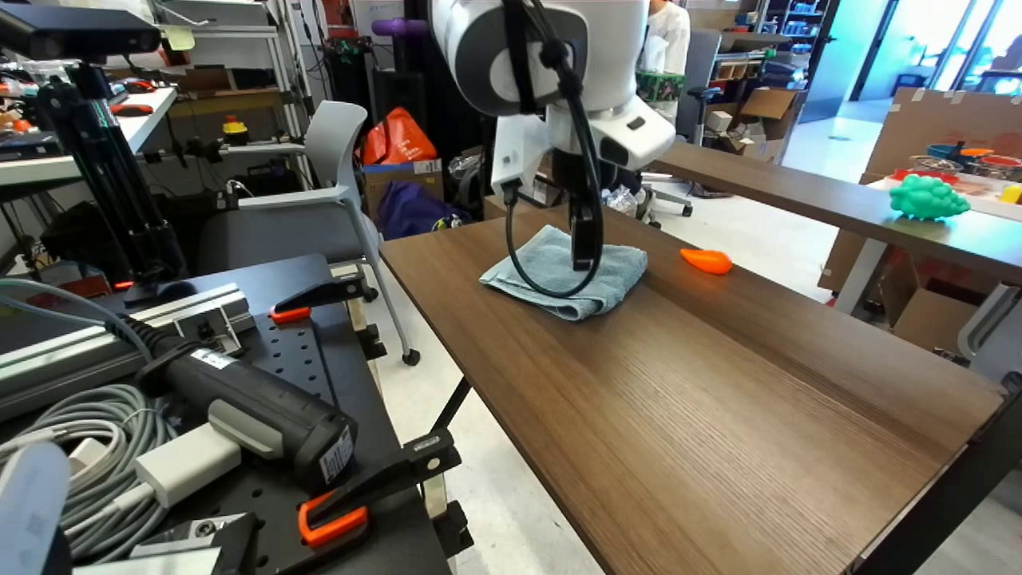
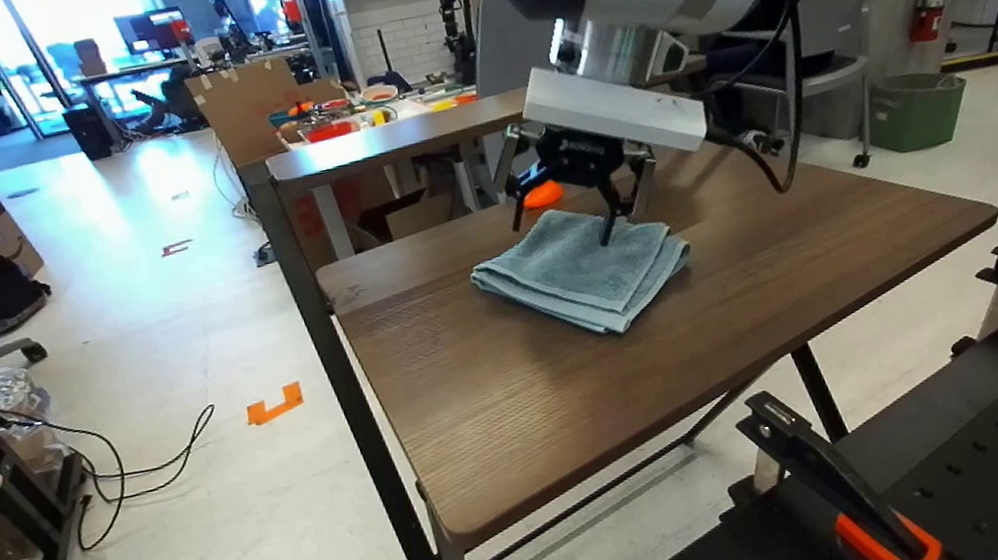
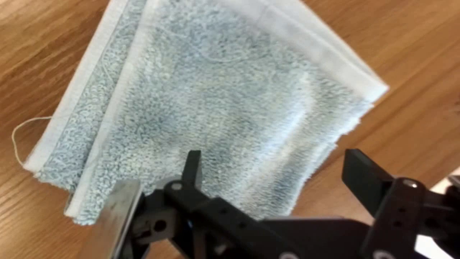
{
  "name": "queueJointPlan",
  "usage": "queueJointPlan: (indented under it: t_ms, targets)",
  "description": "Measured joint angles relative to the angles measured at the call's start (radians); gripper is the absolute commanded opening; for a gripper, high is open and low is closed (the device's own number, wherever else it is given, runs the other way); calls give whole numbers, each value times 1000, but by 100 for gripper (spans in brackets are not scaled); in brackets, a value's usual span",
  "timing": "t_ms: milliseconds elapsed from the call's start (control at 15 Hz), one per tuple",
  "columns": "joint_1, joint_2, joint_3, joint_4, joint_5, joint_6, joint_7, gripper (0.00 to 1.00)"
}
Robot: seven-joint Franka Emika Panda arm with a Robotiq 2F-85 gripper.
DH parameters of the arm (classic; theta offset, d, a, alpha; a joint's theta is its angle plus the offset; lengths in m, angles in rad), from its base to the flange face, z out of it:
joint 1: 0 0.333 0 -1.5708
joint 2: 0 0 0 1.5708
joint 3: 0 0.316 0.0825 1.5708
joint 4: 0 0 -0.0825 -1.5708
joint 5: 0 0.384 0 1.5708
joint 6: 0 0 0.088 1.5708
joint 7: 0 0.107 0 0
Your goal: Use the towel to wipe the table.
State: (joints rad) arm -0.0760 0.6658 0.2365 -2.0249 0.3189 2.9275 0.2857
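Your end effector (image 3: 274, 162), jaws spread wide and grasping nothing, straddles one edge of the towel (image 2: 569, 273): in the wrist view one finger (image 3: 193, 169) stands over the pile, the opposite finger (image 3: 361, 176) just beyond the towel, above bare worktop (image 2: 501, 411); whether either touches, you cannot tell. The towel lies folded flat on that worktop, with an orange object (image 1: 706, 260) near it but apart. Expect a light, soft, limp load that should neither slip readily nor break; its free layers, however, may fan out or droop. You would do best to pinch the straddled edge low, taking every layer together. Note the pale blue-grey looped nap, the smooth whitish hems showing stepped layers on two sides, and a loose thread (image 3: 13, 136) curling out beside one corner.
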Motion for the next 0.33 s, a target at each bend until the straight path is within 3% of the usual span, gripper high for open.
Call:
queueJointPlan:
  t_ms: [333]
  targets:
    - [-221,-248,254,-199,236,34,-189,100]
